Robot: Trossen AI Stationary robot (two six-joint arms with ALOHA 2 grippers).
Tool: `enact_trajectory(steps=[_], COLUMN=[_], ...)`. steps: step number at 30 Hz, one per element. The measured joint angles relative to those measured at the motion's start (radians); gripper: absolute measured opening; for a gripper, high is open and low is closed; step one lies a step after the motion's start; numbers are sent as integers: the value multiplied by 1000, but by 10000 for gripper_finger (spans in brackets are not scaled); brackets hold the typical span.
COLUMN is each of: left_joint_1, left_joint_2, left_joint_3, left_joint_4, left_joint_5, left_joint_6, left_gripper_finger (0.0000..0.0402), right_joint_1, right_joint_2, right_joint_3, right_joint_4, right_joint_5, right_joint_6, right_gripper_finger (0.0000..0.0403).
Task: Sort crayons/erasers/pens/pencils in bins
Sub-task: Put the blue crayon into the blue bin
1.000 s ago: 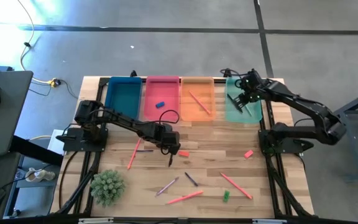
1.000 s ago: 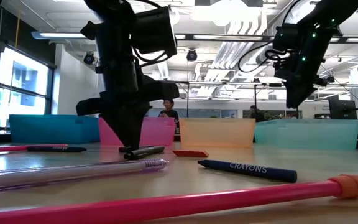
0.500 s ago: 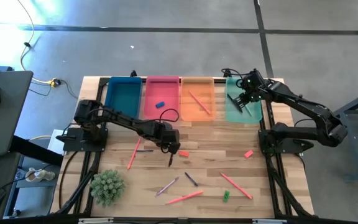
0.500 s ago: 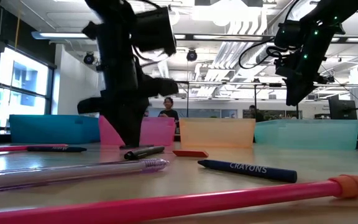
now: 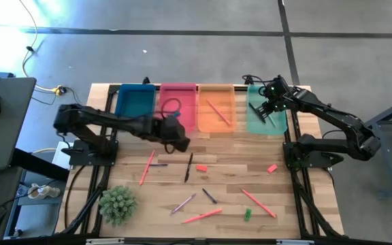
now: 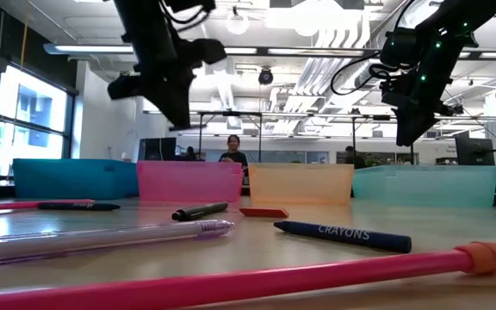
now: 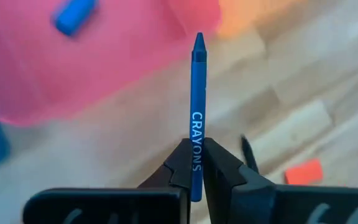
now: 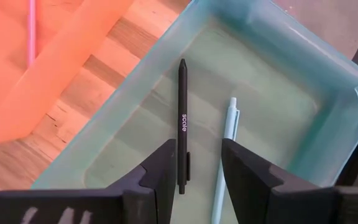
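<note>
- Left pincer (image 7: 197,171): closed on a blue wax crayon (image 7: 197,106) printed "CRAYONS", gripped near its blunt end, the pointed tip standing out ahead of the fingers. In the high view this pincer (image 5: 174,141) is raised above the wooden desk (image 5: 230,156), just short of the near edge of the pink plastic bin (image 5: 177,105).
- Ahead of the left pincer: the pink bin (image 7: 73,68) with a small blue eraser block (image 7: 75,15) lying inside. Off to one side on the desk lies a red eraser block (image 7: 303,172).
- Right pincer (image 8: 197,168): fingers parted, holding nothing, hanging over the teal-green plastic bin (image 8: 328,74). In the high view it (image 5: 267,109) sits above that bin (image 5: 254,124).
- Directly below the right pincer, inside the teal bin: a black pen (image 8: 182,124) and a pale blue pen (image 8: 224,149), side by side, not touching.
- Orange plastic bin (image 5: 216,109): holds one pink stick (image 5: 218,111), lying diagonally.
- Blue plastic bin (image 5: 133,103): empty.
- On the open desk, well apart from both pincers: a pink eraser (image 5: 272,168) and a green eraser (image 5: 248,214).
</note>
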Motion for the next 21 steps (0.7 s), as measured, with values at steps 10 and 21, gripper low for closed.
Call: enact_trajectory(steps=[10, 21], left_joint_1=[139, 348], left_joint_2=[-162, -282], left_joint_3=[-2, -129], left_joint_4=[-280, -293], left_joint_5=[-131, -133], left_joint_6=[76, 172], left_gripper_finger=[7, 7], right_joint_1=[1, 1], right_joint_2=[0, 0], right_joint_3=[0, 0], right_joint_4=[1, 2], right_joint_5=[-2, -3], right_joint_6=[19, 83], right_gripper_finger=[117, 117])
